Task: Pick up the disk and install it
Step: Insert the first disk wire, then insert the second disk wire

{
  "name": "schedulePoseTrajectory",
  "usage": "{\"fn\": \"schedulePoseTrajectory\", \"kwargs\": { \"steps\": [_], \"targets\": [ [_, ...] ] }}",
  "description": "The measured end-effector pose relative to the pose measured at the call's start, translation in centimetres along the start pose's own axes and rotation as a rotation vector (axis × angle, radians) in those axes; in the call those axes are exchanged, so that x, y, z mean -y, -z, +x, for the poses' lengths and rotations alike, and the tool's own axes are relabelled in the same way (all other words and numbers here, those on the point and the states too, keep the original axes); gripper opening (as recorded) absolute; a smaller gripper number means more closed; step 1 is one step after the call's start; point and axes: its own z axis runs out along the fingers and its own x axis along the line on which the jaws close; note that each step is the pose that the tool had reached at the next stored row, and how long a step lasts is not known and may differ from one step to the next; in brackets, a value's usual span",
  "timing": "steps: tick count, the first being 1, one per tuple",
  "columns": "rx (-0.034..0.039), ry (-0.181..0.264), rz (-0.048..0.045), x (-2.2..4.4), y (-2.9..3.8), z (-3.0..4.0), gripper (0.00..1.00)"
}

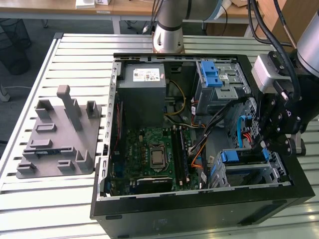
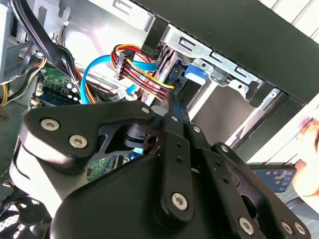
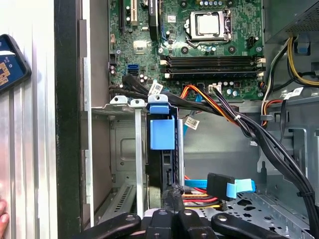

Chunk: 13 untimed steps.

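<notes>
- In the exterior view, the open computer case [image 1: 199, 206] is lying on the desk [image 1: 75, 50]. The gripper [image 1: 264, 142] is reaching down inside it at the exterior view's right. It is hanging just over the disk [image 1: 246, 158], which is sitting in the low metal bay [image 1: 259, 175].
- A grey tray of holders [image 1: 60, 134] is lying well apart at the exterior view's left. The big grey power box [image 1: 144, 94] is sitting far from the work.
- In the second wrist view, the gripper [image 2: 173, 99] is looking pressed together, with nothing showing between its fingers. Its tip is touching the dark disk [image 2: 187, 97], which has a blue tab [image 2: 194, 69] at its far end.
- A bunch of red, yellow and orange wires [image 2: 139, 69] is hanging just beside the tip. I think they are getting in the way, so any push should be going straight and slow.
- A hand [image 2: 309, 164] is holding a phone [image 2: 271, 177] outside the case.
- In the first wrist view, the disk [image 3: 167, 164] is standing on its edge in the bay, and the gripper [image 3: 172, 191] is sitting at its near end. A flat blue cable [image 3: 239, 186] is lying near, and the green board [image 3: 199, 40] is well apart.
</notes>
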Motion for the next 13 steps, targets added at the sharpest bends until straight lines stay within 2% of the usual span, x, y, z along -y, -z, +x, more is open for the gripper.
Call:
{"fn": "schedulePoseTrajectory", "kwargs": {
  "steps": [13],
  "targets": [
    [0.0, 0.0, 0.0, 0.0, 0.04, 0.0, 0.11]
  ]
}}
